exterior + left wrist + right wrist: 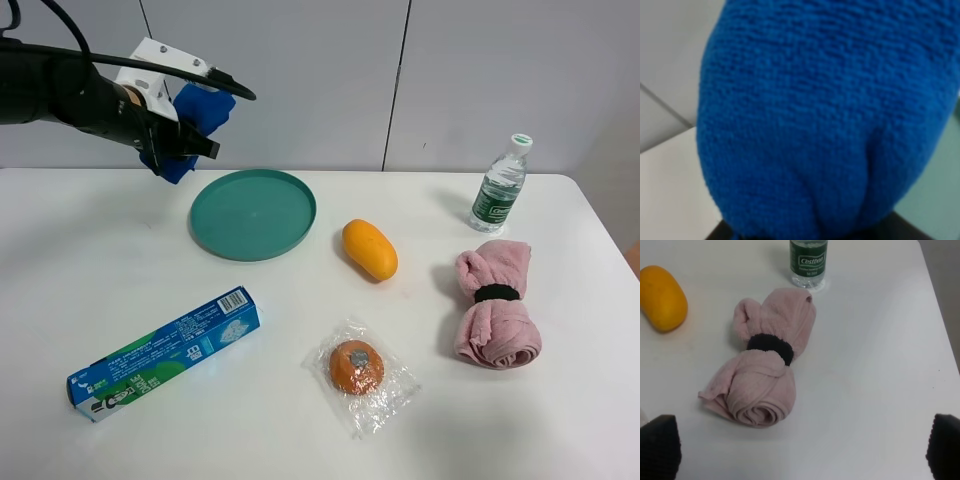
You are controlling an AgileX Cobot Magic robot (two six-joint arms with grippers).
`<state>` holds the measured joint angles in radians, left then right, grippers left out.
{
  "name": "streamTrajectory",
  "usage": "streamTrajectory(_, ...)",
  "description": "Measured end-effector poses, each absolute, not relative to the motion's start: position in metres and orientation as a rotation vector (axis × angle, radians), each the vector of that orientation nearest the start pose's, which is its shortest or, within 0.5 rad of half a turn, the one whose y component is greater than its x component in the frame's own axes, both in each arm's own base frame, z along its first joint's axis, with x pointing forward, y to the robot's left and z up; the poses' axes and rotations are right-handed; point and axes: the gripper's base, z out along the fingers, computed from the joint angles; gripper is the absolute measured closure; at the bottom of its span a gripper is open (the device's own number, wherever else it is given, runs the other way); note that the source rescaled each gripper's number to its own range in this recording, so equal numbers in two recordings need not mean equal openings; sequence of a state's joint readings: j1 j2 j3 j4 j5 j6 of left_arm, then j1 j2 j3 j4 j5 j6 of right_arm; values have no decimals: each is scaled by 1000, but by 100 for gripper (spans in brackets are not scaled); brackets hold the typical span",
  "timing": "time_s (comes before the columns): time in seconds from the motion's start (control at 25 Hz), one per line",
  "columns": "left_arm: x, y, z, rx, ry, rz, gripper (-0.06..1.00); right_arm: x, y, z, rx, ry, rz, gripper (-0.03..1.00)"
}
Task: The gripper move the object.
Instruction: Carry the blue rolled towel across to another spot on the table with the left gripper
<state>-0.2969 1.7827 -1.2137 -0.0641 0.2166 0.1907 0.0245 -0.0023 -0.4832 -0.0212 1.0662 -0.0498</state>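
My left gripper [185,140] is shut on the royal-blue rolled cloth [205,108] and holds it in the air above the table's back left, just left of the teal plate [253,213]. In the left wrist view the blue cloth [830,115] fills almost the whole picture and hides the fingers. My right gripper [802,447] is open and empty. Its black fingertips [660,447] show only at the picture's corners, above the table near the pink rolled towel [765,360]. The right gripper is out of the exterior view.
On the white table lie a yellow-orange mango [369,248], a wrapped orange [356,367], a blue-green toothpaste box [165,352], the pink towel [493,305] and a water bottle [499,185]. The table's right edge [940,315] is close to the towel.
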Motion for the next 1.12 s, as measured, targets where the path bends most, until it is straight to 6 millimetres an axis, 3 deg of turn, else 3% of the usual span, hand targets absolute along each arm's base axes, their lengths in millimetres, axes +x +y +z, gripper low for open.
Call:
streamTrajectory(0.4, 366, -175, 218, 585, 2246, -222, 94, -4, -2, 272, -76, 2063, -41, -3)
streamTrajectory(0.64, 341, -213, 214, 635, 2309, -336, 94, -4, -2, 272, -76, 2063, -41, -3)
streamTrajectory(0.96, 300, -257, 208, 868, 2354, -384, 94, -4, -2, 272, -76, 2063, -41, -3)
streamTrajectory(1.12, 283, -272, 193, 980, 2426, -383, 94, -4, -2, 272, -76, 2063, -41, -3)
